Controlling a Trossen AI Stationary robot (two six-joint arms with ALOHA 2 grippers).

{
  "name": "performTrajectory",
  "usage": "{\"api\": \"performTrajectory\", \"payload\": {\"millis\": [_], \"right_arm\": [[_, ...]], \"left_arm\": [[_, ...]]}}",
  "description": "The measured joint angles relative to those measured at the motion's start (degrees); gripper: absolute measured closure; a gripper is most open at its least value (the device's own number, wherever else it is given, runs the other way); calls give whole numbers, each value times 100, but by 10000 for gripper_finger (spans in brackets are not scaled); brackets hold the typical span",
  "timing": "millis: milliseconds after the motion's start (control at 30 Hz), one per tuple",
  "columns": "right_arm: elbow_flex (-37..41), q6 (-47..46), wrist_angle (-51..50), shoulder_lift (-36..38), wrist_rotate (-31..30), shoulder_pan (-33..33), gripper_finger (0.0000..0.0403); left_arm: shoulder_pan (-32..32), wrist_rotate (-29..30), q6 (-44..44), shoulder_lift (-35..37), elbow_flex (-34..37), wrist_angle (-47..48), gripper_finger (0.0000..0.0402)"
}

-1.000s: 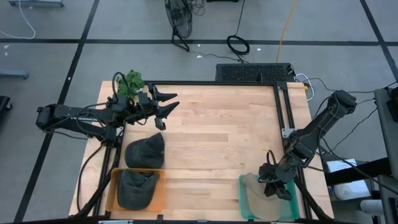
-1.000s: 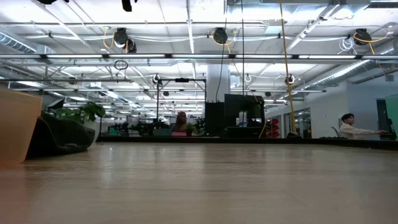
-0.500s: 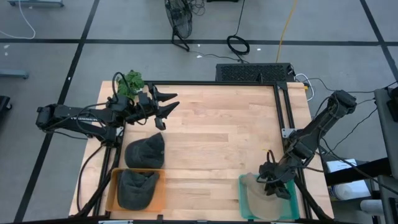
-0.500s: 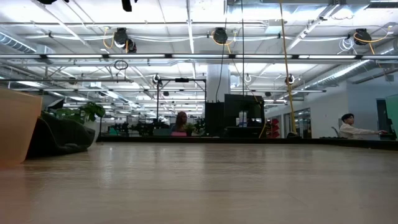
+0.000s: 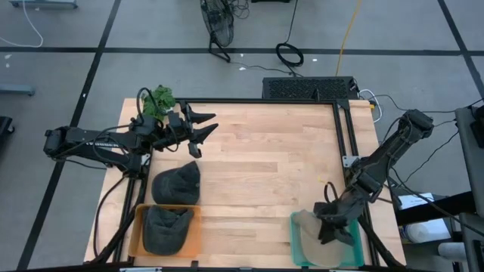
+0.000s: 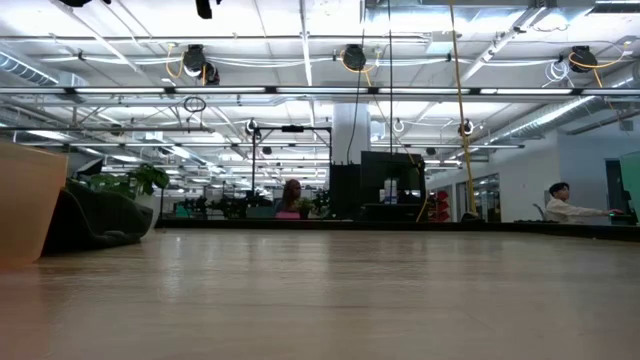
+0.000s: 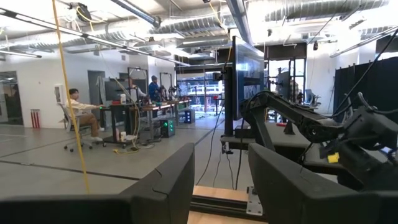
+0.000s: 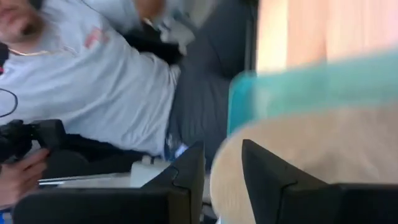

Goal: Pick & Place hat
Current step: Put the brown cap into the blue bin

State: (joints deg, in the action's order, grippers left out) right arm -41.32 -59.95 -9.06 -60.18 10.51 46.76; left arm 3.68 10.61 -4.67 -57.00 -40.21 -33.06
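A: High view: the right gripper point(image 5: 333, 227) hangs over the beige hat point(image 5: 316, 240) in the green tray point(image 5: 296, 243) at five o'clock, fingers slightly parted, holding nothing as far as I can tell. How will the hat handle?

B: Probably light, soft and floppy; pinch the brim or a fold of the crown.

A: Room?

B: The tray hugs the table's near edge; open wood point(image 5: 265, 174) lies toward eleven. The left gripper point(image 5: 203, 133) waits open at ten o'clock, above two dark hats point(image 5: 176, 181).

A green plant point(image 5: 160, 100) sits at the table point(image 5: 265, 151) corner. A black fan point(image 5: 219, 26) stands on the floor beyond. A coiled cable point(image 5: 290, 54) lies nearby.
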Motion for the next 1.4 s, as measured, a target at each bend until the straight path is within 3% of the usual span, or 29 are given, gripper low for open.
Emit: {"api": "performTrajectory", "payload": {"millis": [267, 500, 667, 767, 1067, 1200, 1400], "right_arm": [[0, 2335, 1199, 0, -1400, -26, 316], [0, 4449, 1301, 0, -2884, -31, 316], [0, 4929, 1442, 0, -4283, -33, 316], [0, 4908, 1400, 0, -4800, -33, 316], [-36, 4480, 1237, -212, -4315, 245, 320], [-466, 4000, 249, -480, -4199, 549, 336], [-1848, 3260, -1468, -1411, -3847, 1055, 361]], "left_arm": [[0, 0, 83, 0, 0, 73, 238], [-27, -4, 612, 1, 0, 268, 238], [-233, -7, 1215, -101, 0, 422, 238], [-417, -4, 1411, -258, 4, 347, 238], [-850, 0, 1482, -1140, 2, -1106, 238], [-981, 79, 1699, -1459, -7, -1638, 238], [-1294, 629, 1724, -1753, -76, -1971, 238]]}}
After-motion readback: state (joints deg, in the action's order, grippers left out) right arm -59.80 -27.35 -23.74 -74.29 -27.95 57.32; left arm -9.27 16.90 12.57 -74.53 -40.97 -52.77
